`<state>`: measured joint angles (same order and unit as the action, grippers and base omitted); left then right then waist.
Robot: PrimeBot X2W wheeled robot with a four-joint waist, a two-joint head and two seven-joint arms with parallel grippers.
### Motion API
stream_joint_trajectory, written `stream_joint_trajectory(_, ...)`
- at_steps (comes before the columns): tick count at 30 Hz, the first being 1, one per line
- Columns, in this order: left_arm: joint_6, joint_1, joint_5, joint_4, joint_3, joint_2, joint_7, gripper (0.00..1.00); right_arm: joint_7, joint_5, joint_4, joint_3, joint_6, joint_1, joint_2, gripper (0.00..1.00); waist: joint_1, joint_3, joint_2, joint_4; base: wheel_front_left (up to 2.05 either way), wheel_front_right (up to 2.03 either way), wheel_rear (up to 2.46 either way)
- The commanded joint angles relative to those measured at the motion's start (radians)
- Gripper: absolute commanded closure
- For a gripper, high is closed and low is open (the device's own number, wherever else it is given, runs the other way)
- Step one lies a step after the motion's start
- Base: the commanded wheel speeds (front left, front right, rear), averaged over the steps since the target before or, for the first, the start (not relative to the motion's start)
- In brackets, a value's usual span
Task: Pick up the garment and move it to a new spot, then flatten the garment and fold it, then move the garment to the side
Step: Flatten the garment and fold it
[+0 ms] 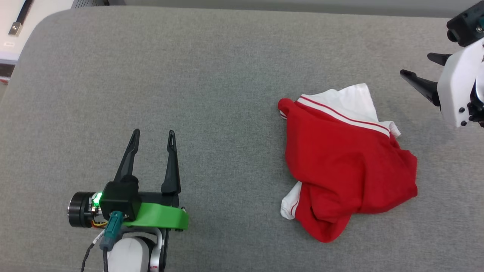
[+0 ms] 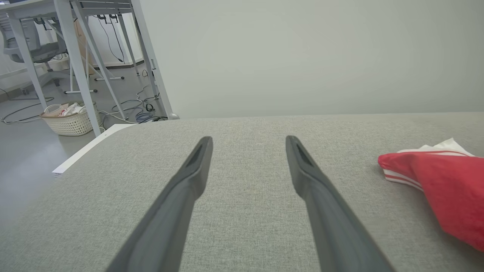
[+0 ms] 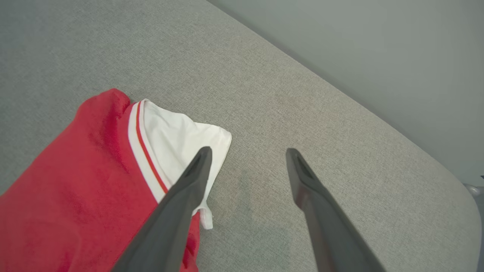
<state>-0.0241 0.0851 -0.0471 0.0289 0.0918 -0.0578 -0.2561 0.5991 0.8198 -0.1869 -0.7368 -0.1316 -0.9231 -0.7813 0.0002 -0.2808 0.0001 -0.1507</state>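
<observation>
We're looking at a grey fabric counter [image 1: 189,75] under a plain pale wall [image 2: 302,56]; beyond its edge, grey floor [image 2: 22,158], white desk legs [image 2: 81,75], a basket [image 2: 72,124], loose cables [image 2: 141,113].

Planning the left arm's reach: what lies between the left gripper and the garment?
Bare grey surface lies there, in the head view, between left gripper and garment.
</observation>
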Motion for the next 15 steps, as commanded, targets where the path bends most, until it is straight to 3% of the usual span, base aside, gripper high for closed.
stream_joint_trajectory(1, -0.010, 0.024, -0.009, 0.007, 0.006, 0.006, -0.006, 0.00, 0.066, 0.032, -0.007, -0.035, 0.001, -0.043, -0.004, 0.00, -0.0002, -0.071, -0.0001, -0.048, 0.00, 0.00, 0.00)
stream_joint_trajectory(7, -0.034, 0.064, -0.035, 0.022, 0.041, 0.007, -0.006, 0.00, 0.274, 0.086, -0.059, -0.160, 0.001, -0.165, -0.002, 0.00, -0.0002, -0.151, -0.0001, -0.083, 0.00, 0.00, 0.00)
stream_joint_trajectory(15, -0.069, 0.105, -0.065, 0.035, 0.080, 0.007, -0.006, 0.00, 0.309, 0.104, -0.145, -0.293, 0.001, -0.204, 0.023, 0.00, -0.0002, -0.231, -0.0001, -0.116, 0.00, 0.00, 0.00)
